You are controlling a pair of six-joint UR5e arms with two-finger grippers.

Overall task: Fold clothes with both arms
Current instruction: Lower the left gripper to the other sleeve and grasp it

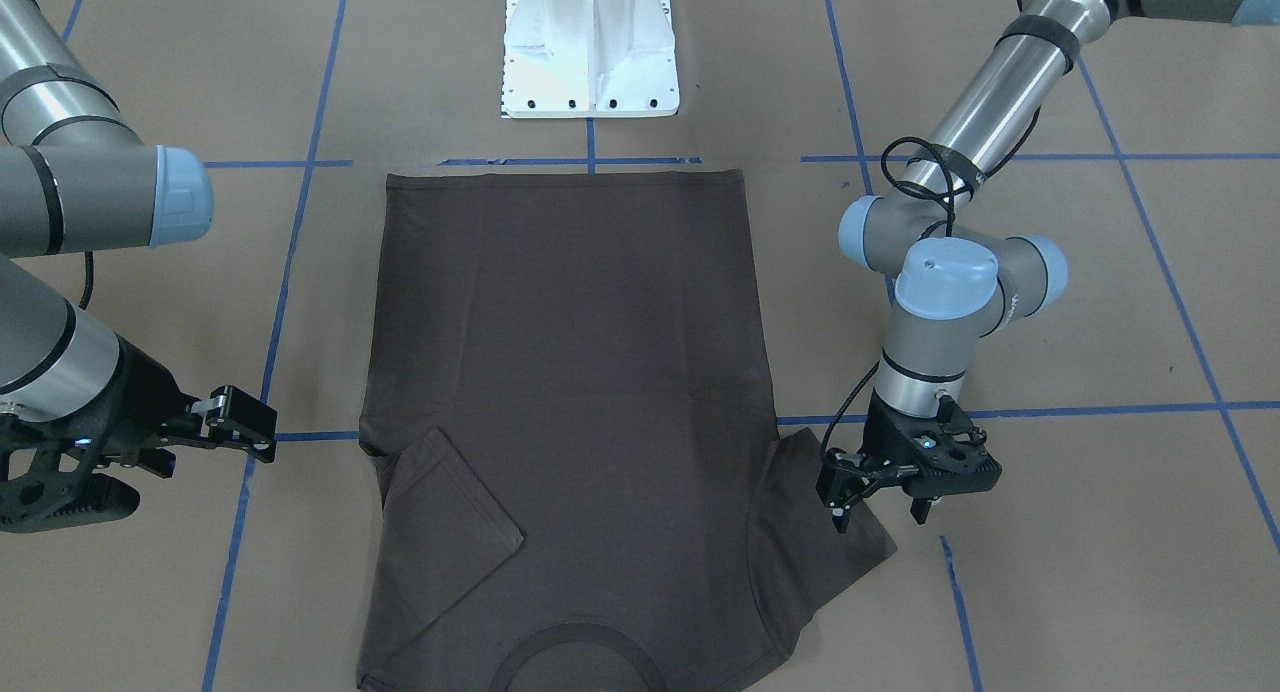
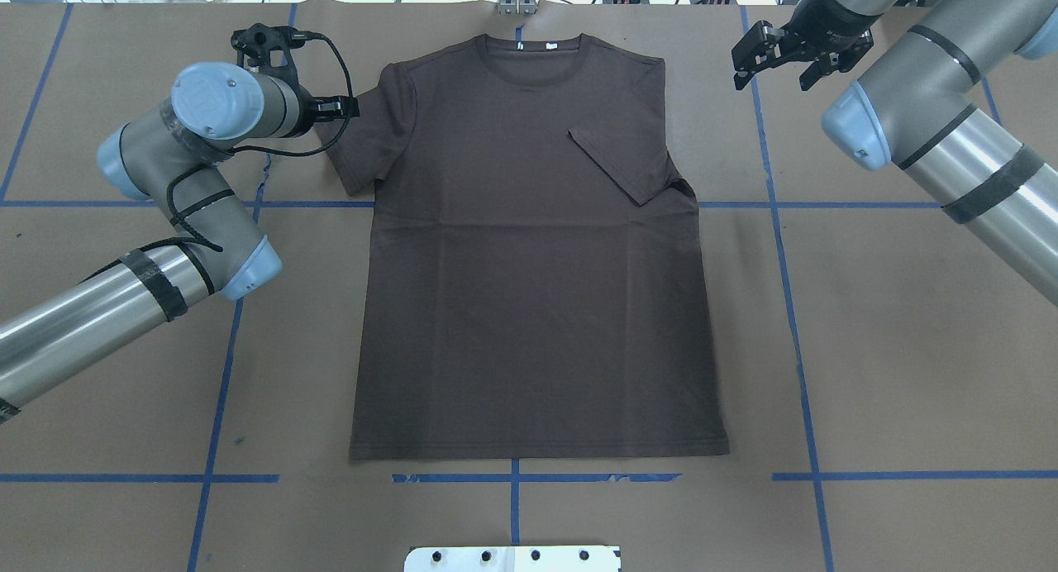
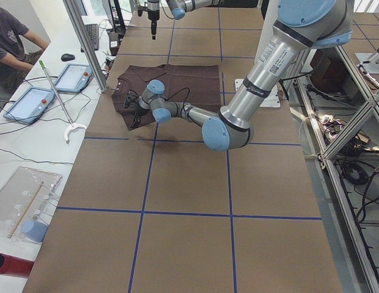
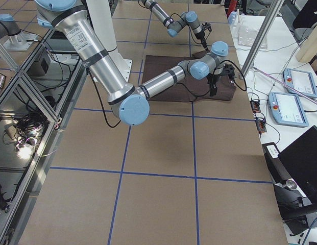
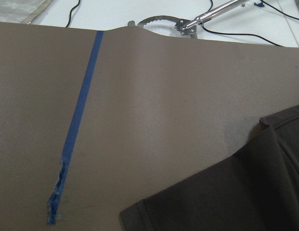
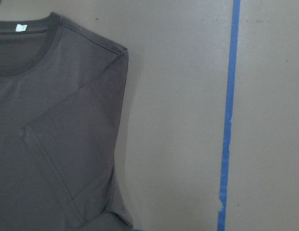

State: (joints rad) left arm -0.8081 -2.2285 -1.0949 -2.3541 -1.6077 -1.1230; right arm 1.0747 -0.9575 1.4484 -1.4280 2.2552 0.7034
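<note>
Brown paper marked off by blue tape covers the table; on it, in front of the white pedestal, the dark T-shirt lies flat, its long axis running straight away from the robot, hem nearest the pedestal and collar at the far end; the right-side sleeve is folded inward across the chest, while the left-side sleeve lies spread out on the table, so the folding looks barely begun; the left gripper points down at that spread sleeve with its jaws apart and nothing between them, one finger over the fabric and the other just past the cuff edge; whether the tips touch the cloth I cannot tell; the right gripper, likewise agape and empty, hangs over bare table beyond the far right shoulder, apart from the shirt.

From the left gripper the shirt's body lies inward, toward the table's middle, across the long axis; that is the way the sleeve would need carrying to match its twin, and the left arm is plainly the nearer one; a firm pinch at the cuff seems called for, since thin fabric may slip or drag the shoulder askew.
</note>
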